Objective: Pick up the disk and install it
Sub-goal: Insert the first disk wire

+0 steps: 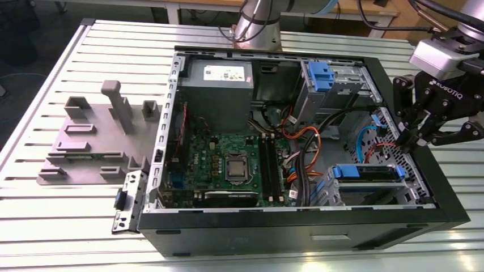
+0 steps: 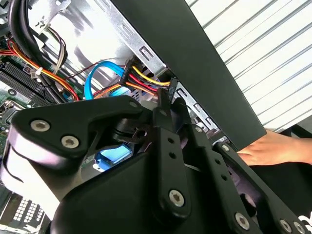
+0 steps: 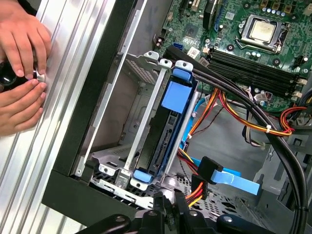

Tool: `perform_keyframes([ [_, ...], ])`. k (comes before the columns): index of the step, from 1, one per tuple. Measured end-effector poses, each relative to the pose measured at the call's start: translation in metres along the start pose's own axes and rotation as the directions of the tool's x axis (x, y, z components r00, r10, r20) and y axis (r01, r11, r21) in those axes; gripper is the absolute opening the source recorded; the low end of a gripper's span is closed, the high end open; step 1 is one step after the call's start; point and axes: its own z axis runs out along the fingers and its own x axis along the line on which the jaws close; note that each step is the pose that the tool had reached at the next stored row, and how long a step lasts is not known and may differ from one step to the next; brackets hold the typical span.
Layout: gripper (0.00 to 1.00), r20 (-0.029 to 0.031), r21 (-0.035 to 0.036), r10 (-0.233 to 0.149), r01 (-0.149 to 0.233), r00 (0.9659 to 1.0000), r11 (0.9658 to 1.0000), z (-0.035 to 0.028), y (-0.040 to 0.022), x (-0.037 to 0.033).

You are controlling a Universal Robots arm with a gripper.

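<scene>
Exterior view: slatted metal table (image 1: 113, 51) carries the open case (image 1: 302, 224); fingers (image 1: 417, 127) closing on the wires' black plug.

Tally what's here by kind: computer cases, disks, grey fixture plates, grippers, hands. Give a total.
Case: 1
Disk: 1
Fixture plate: 1
Gripper: 1
Hands: 2
Total: 6

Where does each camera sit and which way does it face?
Exterior view: off the arm, high, looking down into the open computer case; arm base and gripper show.
First wrist view: on the wrist, past the gripper onto the disk in its cage.
Second wrist view: on the wrist, along the gripper toward the case wall.
Both wrist views share the red-and-yellow wires.
</scene>
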Motion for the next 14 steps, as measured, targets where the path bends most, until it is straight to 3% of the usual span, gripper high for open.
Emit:
perform_keyframes([
  [12, 0.22, 0.0000, 0.0001, -0.001, 0.001, 1.0000, 1.0000, 0.0000, 0.0000, 0.0000],
  [14, 0.30, 0.0000, 0.0002, -0.001, 0.001, 1.0000, 1.0000, 0.0000, 0.0000, 0.0000],
])
